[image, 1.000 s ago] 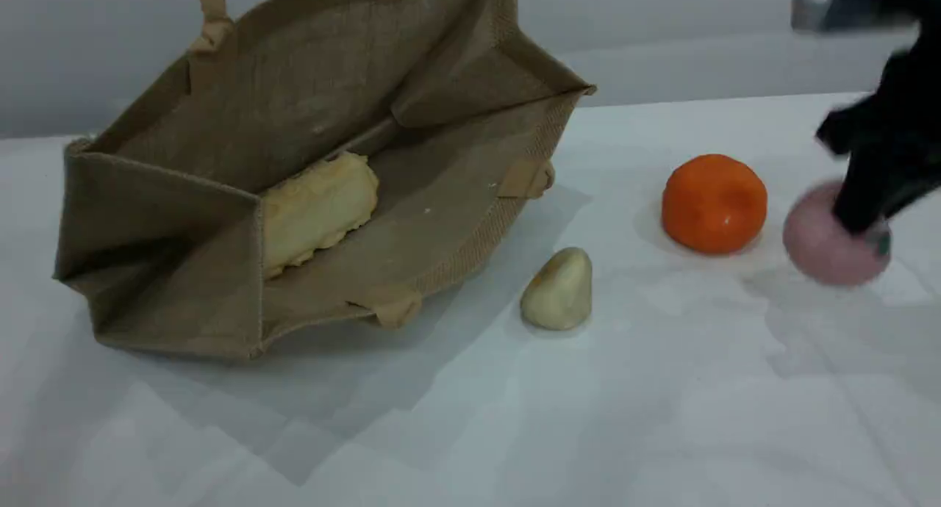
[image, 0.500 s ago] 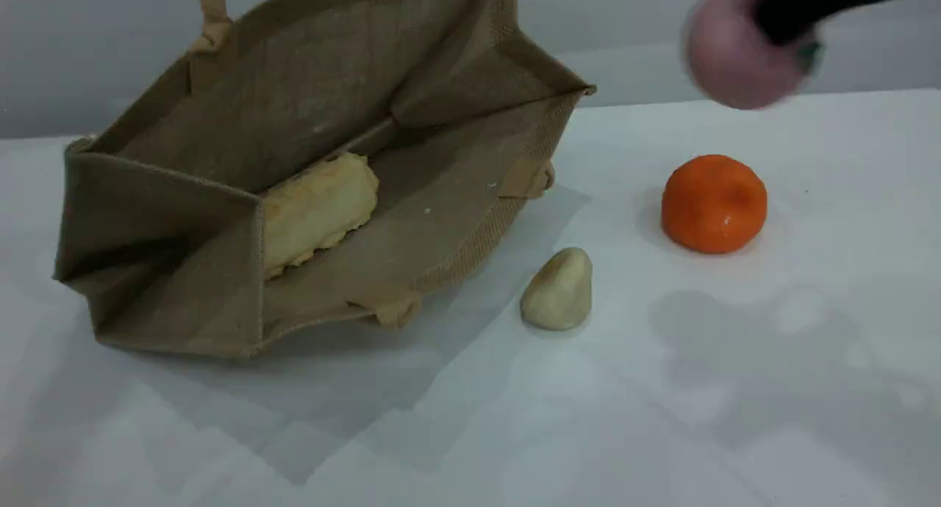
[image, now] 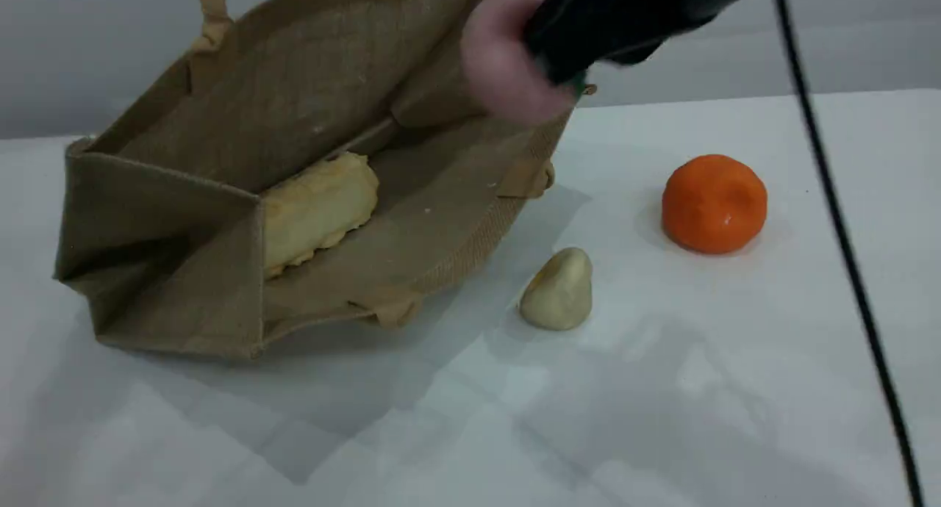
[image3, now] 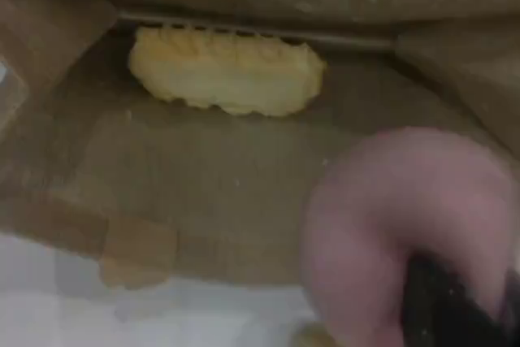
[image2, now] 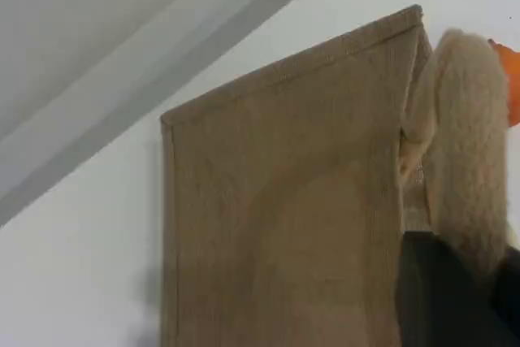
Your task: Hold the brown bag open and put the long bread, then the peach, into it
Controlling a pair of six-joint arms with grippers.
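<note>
One risk stands out: the right gripper (image: pixel 566 70), clamped on the peach (image: pixel 503 62) at the brown bag (image: pixel 309 117) mouth's right corner, could snag that rim, while the left gripper (image2: pixel 455 282), apparently pinching a handle (image2: pixel 463 152), slips off, collapsing the bag over the long bread (image: pixel 316 206).

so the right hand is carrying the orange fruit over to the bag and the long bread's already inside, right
Not quite: the right hand is carrying the peach, not the orange fruit, which sits untouched on the table. The scene view shows this. The rest holds: the long bread already lies inside the brown bag.
</note>
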